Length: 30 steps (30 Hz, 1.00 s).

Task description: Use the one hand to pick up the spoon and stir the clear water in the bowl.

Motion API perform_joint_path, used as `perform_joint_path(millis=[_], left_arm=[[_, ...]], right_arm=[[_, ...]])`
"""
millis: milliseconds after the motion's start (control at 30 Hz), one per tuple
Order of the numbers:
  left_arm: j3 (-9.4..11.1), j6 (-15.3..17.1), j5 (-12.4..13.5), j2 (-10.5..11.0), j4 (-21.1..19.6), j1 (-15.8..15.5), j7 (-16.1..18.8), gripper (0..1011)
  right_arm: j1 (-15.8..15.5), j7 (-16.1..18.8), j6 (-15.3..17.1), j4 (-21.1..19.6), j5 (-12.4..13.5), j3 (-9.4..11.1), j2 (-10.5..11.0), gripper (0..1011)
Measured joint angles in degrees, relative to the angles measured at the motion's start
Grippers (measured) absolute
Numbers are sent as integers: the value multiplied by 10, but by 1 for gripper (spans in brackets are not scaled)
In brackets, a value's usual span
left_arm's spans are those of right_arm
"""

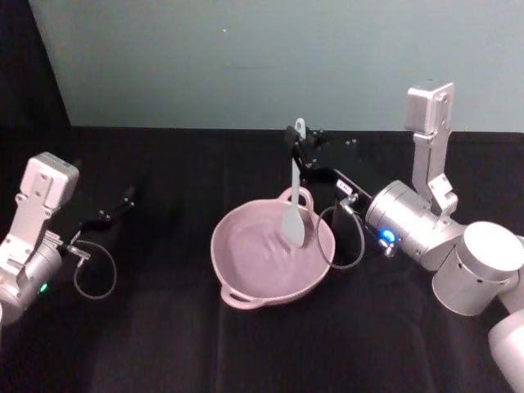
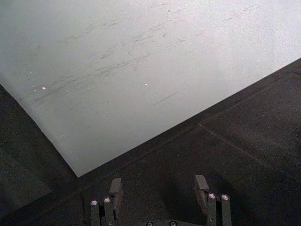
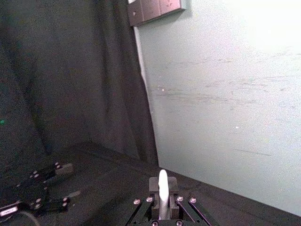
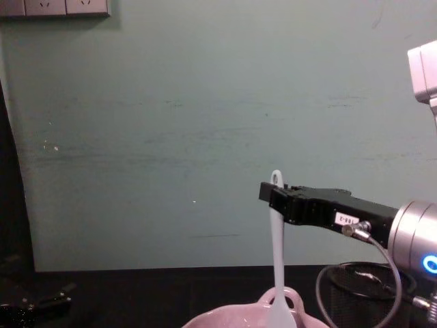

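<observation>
Right tool (image 1: 300, 147) clamps spoon (image 1: 294, 219) handle, paddle below it in bowl (image 1: 246, 264). Looks like the stirring step; next, sweep circles. Left tool (image 2: 160, 190) parked, fingers apart.

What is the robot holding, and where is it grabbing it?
The right gripper pinches the white spoon near the top of its handle, with the spoon's head hanging into the pink bowl. The left gripper is open and empty.
</observation>
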Motion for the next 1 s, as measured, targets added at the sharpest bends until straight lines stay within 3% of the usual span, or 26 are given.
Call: perform_joint_path(millis=[300,533,767,1000], left_arm=[[0,0,0,0,0,0,0,1011],[0,0,0,0,0,0,0,1011],[0,0,0,0,0,0,0,1011],[0,0,0,0,0,0,0,1011]], right_arm=[[-27,7,8,-42,-5,-22,-3,118],[-28,14,8,-54,-7,-39,-11,118],[-9,19,5,-28,-7,-48,-26,118],[26,24,-9,30,-5,-47,-46,118]])
